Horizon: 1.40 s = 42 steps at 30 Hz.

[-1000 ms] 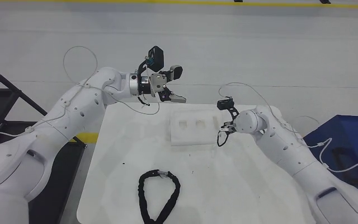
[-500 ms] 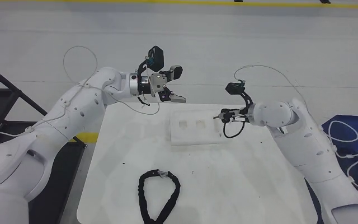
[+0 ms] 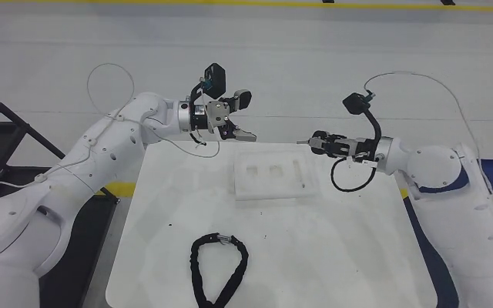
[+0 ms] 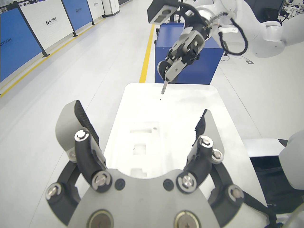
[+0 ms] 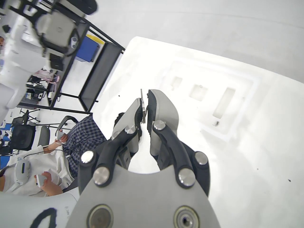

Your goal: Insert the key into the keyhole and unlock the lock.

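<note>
Right gripper point(image 3: 311, 142), right of centre, is closed tight on the key point(image 3: 300, 142); you risk it twisting in that thin pinch before reaching the lock point(image 3: 219, 268), lower centre.

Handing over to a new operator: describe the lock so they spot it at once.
On the white table, look near the robot-side edge, in front of the white recessed tray. The lock is a black loop with a silvery piece on top, the only dark thing lying there.
</note>
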### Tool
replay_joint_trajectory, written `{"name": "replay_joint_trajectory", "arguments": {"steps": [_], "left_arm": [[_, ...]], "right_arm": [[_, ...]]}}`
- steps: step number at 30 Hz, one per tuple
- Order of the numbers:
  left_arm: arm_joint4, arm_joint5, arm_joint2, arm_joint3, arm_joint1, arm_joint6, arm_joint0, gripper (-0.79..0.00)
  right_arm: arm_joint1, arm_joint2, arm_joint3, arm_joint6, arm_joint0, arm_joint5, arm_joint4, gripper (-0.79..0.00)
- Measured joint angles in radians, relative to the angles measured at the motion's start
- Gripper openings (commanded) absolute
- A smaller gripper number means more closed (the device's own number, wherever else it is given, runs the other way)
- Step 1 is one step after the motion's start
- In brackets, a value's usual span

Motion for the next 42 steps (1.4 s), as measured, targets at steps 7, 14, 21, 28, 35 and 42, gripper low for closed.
{"name": "replay_joint_trajectory", "arguments": {"steps": [7,14,21,28,35,42], "left_arm": [[0.000,0.000,0.000,0.000,0.000,0.000,0.000,0.000],[0.000,0.000,0.000,0.000,0.000,0.000,0.000,0.000],[0.007,0.011,-0.005,-0.001,0.002,-0.009,0.009,0.000],[0.054,-0.044,-0.023,0.006,0.039,-0.084,0.096,0.000],[0.093,-0.042,0.006,-0.103,0.102,-0.075,0.202,0.000],[0.219,-0.042,0.059,-0.178,0.151,0.005,0.262,0.000]], "right_arm": [[0.013,0.069,-0.068,0.005,-0.014,-0.016,0.006,-0.785],[0.014,0.072,-0.070,0.001,-0.017,-0.019,0.012,-0.785],[0.014,0.072,-0.070,0.001,-0.017,-0.019,0.012,-0.785],[0.014,0.072,-0.070,0.001,-0.017,-0.019,0.012,-0.785],[0.014,0.072,-0.070,0.001,-0.017,-0.019,0.012,-0.785],[0.014,0.072,-0.070,0.001,-0.017,-0.019,0.012,-0.785]]}}
